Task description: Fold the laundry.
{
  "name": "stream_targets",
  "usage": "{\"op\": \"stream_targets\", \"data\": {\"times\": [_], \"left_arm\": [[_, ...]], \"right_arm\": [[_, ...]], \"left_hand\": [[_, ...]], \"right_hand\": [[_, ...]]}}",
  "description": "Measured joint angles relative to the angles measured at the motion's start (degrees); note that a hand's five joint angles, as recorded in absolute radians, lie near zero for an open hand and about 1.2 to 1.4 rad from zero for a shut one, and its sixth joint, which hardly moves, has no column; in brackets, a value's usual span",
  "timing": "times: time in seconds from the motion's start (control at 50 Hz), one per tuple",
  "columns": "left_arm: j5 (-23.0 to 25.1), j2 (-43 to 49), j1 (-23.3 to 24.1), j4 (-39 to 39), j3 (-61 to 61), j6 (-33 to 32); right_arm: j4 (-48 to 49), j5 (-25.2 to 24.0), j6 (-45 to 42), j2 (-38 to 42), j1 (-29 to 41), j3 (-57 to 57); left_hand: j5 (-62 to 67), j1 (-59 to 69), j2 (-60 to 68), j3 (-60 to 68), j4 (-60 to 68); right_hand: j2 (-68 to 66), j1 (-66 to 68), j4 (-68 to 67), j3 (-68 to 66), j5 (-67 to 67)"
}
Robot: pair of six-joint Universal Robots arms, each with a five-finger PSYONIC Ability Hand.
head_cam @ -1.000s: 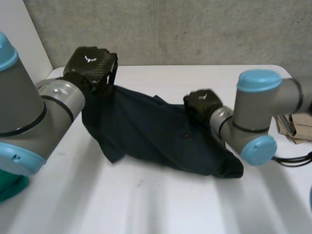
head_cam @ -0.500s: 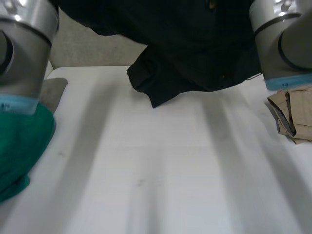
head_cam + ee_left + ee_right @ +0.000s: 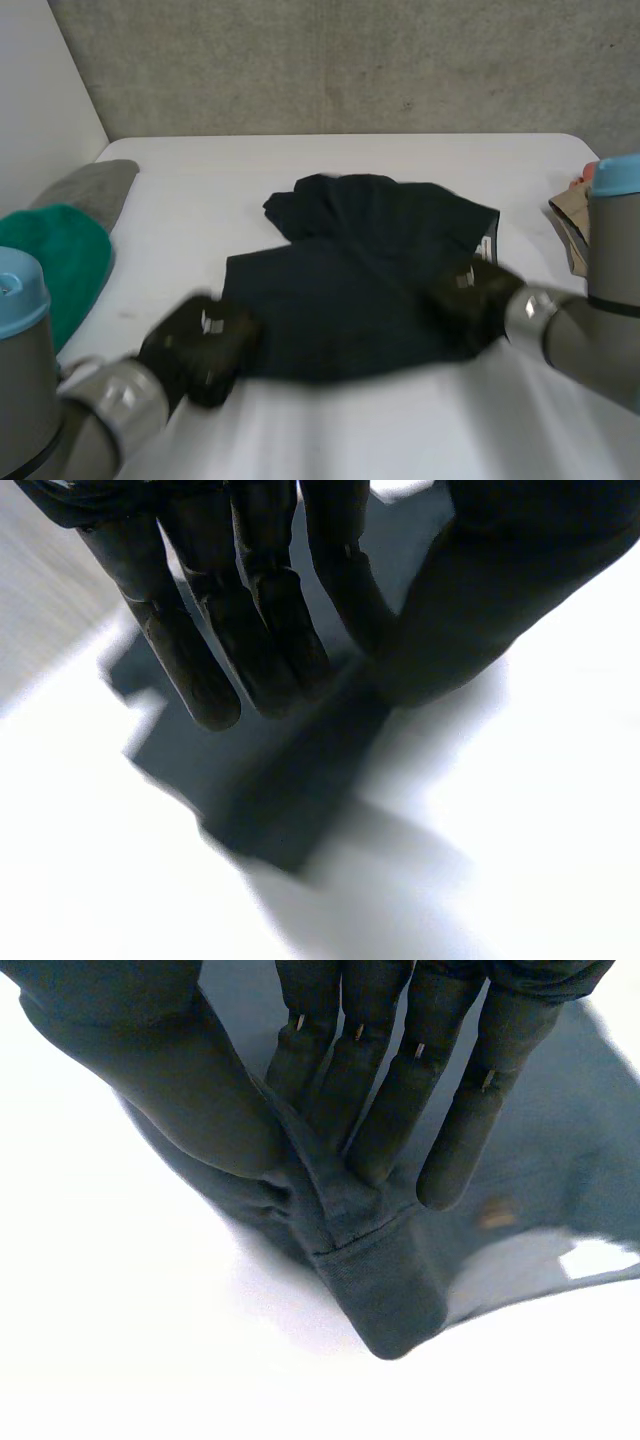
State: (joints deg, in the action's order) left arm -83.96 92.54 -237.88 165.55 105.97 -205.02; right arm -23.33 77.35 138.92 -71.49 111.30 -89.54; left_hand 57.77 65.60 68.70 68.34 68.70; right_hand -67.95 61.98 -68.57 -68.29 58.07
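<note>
Both hands pinch the near corners of a dark garment [image 3: 350, 280] spread on the white table [image 3: 330, 430].
At the far left lie a green cloth [image 3: 50, 260] and a grey cloth [image 3: 95, 190]. The left hand [image 3: 200, 350] holds the garment's near-left corner, straight fingers [image 3: 280, 630] closing against the thumb on the cloth. The garment lies mid-table, rumpled along its far edge. The right hand [image 3: 470, 300] grips the near-right corner, the hem nipped between thumb and fingers [image 3: 390, 1090]. A tan cloth [image 3: 568, 235] sits at the table's right edge.
</note>
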Motion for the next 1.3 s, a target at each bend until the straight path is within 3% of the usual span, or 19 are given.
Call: {"op": "stream_targets", "data": {"times": [0.06, 0.14, 0.24, 0.4, 0.44, 0.48, 0.5, 0.52, 0.82, 1.04, 1.08, 1.1, 1.14, 1.24, 1.3], "left_arm": [[1.16, -1.31, 0.69, -12.33, -0.56, -1.85], [3.06, -0.05, 1.26, -18.71, -2.26, -3.24], [1.32, 5.18, 1.48, -13.60, -6.96, -3.74], [-9.60, 18.11, 1.72, 3.21, -21.97, -3.91], [-10.26, 19.37, 1.83, 3.83, -23.75, -3.88], [-10.74, 20.32, 1.96, 3.42, -25.32, -3.47], [-10.85, 20.41, 1.99, 3.00, -25.60, -3.12], [-10.92, 20.37, 2.01, 2.62, -25.69, -2.77], [-9.39, 11.40, 2.08, -3.16, -14.31, 11.11], [-8.58, 19.38, 3.14, -0.12, -14.77, 10.64], [-8.96, 21.33, 3.32, 0.36, -15.79, 10.56], [-9.21, 22.17, 3.39, 0.65, -16.32, 10.53], [-10.05, 23.80, 3.50, 1.31, -17.88, 10.46], [-12.60, 23.87, 3.69, 1.19, -21.61, 10.04], [-14.97, 18.67, 3.81, -1.22, -24.50, 8.92]], "right_arm": [[-7.86, -0.52, -7.98, -2.83, -0.52, -4.43], [-8.81, -1.07, -13.54, -3.08, -0.34, -7.84], [-3.20, 0.85, -10.06, 1.50, 0.63, -5.97], [5.94, 6.92, 1.70, 8.65, 2.11, 4.93], [7.22, 7.31, 2.74, 8.91, 2.11, 5.94], [8.73, 7.63, 3.79, 9.00, 2.04, 6.82], [9.23, 7.68, 4.14, 8.98, 2.01, 6.99], [9.69, 7.72, 4.44, 8.94, 1.96, 7.08], [15.04, 5.83, 6.91, 5.95, -0.22, 3.46], [15.16, 5.65, 7.01, 3.99, -0.54, 2.30], [15.11, 5.51, 7.06, 3.64, -0.58, 1.99], [15.09, 5.41, 7.07, 3.44, -0.60, 1.81], [15.04, 5.10, 7.05, 2.91, -0.60, 1.48], [14.56, 4.70, 6.84, 0.59, -0.49, 1.83], [13.39, 4.52, 6.56, -3.27, -0.53, 4.10]], "left_hand": [[0.27, 0.00, 0.00, 0.00, 0.01], [0.27, 0.00, 0.00, 0.00, 0.15], [0.27, 0.00, 0.00, 0.00, 0.16], [0.10, 0.00, -0.30, -0.19, -0.07], [-1.51, -1.37, -2.82, -1.98, -2.11], [-27.42, -29.00, -28.49, -27.97, -28.62], [-27.42, -29.00, -28.49, -27.97, -28.62], [-35.38, -36.06, -36.23, -35.67, -36.42], [-39.99, -37.51, -40.29, -39.33, -40.58], [-37.10, -34.65, -37.70, -37.62, -38.08], [-30.94, -28.55, -32.03, -31.59, -31.84], [-17.95, -12.29, -17.60, -18.47, -18.64], [-4.75, 0.57, -4.73, -5.20, -5.24], [-1.43, 1.23, -0.30, -0.31, -0.20], [-1.43, 1.23, -0.30, -0.31, -0.07]], "right_hand": [[0.00, 0.00, 0.00, -0.27, 0.15], [0.00, 1.12, -0.01, -0.27, 0.14], [0.00, 1.12, -0.01, -0.27, 0.16], [0.00, 1.12, -0.01, -0.27, 0.14], [0.00, 1.12, -0.01, -0.27, 0.14], [0.00, 1.12, -0.01, -0.27, 0.16], [0.00, 1.12, -0.01, -0.27, 0.15], [0.00, 1.12, -0.01, -0.27, 0.16], [0.00, 1.12, -0.01, -0.27, 0.14], [0.00, 1.12, -0.01, -0.27, 0.14], [0.00, 1.12, -0.01, -0.27, 0.15], [0.00, 1.12, -0.01, -0.27, 0.13], [0.00, 1.12, -0.01, -0.27, 0.14], [0.00, 1.08, -0.01, -0.27, 0.15], [0.00, 1.08, -0.01, -0.27, 0.14]]}}
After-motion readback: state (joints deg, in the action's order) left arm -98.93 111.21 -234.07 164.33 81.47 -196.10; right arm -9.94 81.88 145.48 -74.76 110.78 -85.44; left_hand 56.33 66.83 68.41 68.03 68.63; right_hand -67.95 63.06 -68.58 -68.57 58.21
